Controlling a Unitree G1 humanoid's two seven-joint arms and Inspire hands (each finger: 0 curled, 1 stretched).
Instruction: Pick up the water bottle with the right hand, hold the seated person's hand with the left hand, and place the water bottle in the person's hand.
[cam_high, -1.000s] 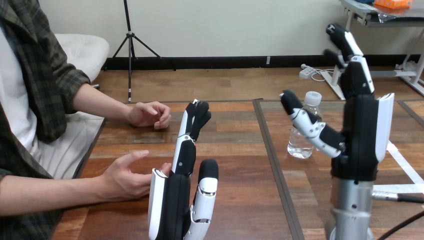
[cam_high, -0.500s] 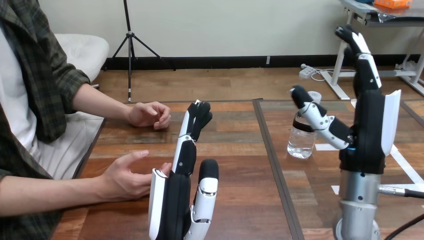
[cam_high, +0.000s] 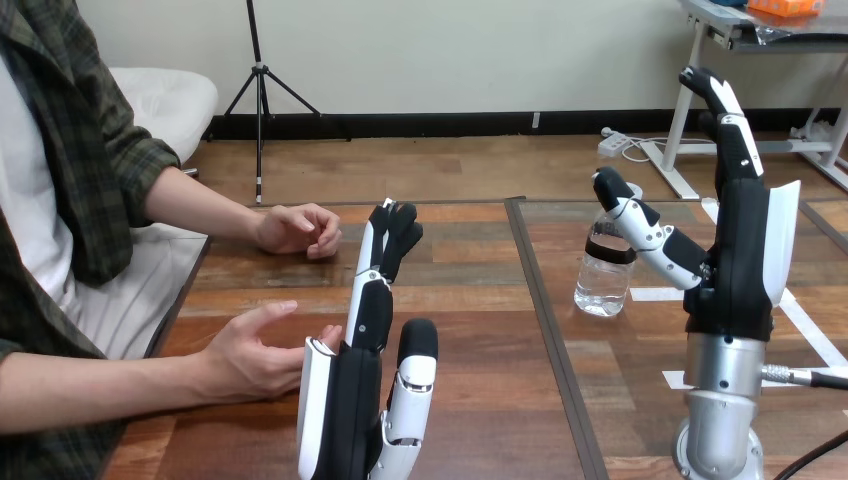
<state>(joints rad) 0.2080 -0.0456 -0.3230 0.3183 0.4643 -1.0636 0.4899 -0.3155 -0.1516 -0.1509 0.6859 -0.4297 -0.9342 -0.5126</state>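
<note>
A clear water bottle with a white cap stands upright on the table right of the centre seam. My right hand is raised just right of it, open, fingers straight up and thumb reaching out in front of the bottle's neck, hiding most of the cap. My left hand stands upright at the bottom centre, open, fingers straight. The person's near hand lies on its edge, thumb up and relaxed just left of my left hand, close beside it; I cannot tell if they touch. The person's far hand rests loosely curled on the table.
The wooden table has a dark seam running down its middle. White tape marks lie on the tabletop at the right. The person sits at the table's left side, forearms over its left edge.
My right hand has moved right and a little down, its thumb now crossing the bottle's neck. The left hand, the bottle and the person's hands have stayed still.
</note>
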